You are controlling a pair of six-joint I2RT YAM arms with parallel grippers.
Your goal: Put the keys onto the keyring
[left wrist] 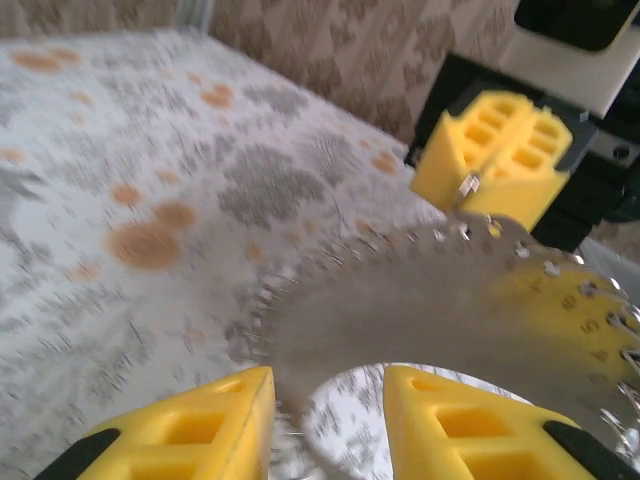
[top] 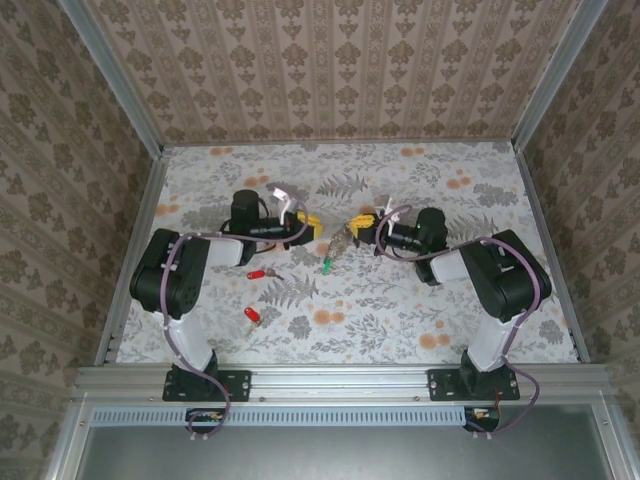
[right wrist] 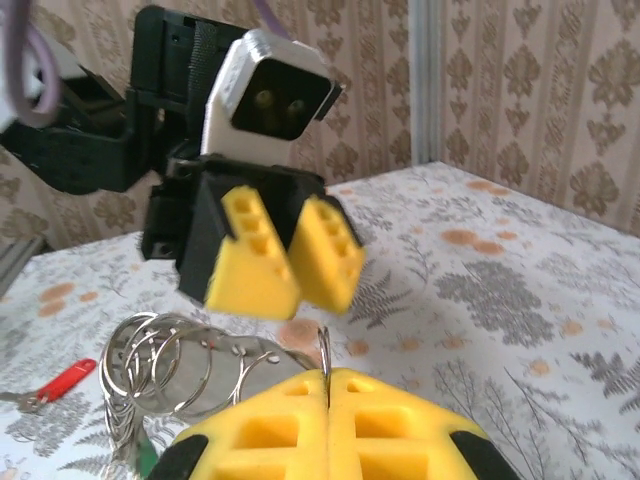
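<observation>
The keyring (top: 341, 243) is a flat grey metal disc with holes round its rim, carrying several wire rings (right wrist: 160, 365). My right gripper (right wrist: 327, 375) is shut on one thin upright ring at the disc's edge. In the left wrist view the blurred disc (left wrist: 430, 310) lies just ahead of my left gripper (left wrist: 328, 378), whose fingers stand apart with nothing clamped between them. From the right wrist that gripper (right wrist: 300, 290) hovers just above the rings. A green key (top: 327, 265) hangs below the keyring. Two red keys (top: 258, 273) (top: 251, 316) lie on the table.
The floral table (top: 400, 300) is walled by patterned panels with metal rails at the sides. The two grippers (top: 312, 228) (top: 360, 222) face each other, close together, at mid-table. The nearer red key (right wrist: 62, 381) lies left of the rings.
</observation>
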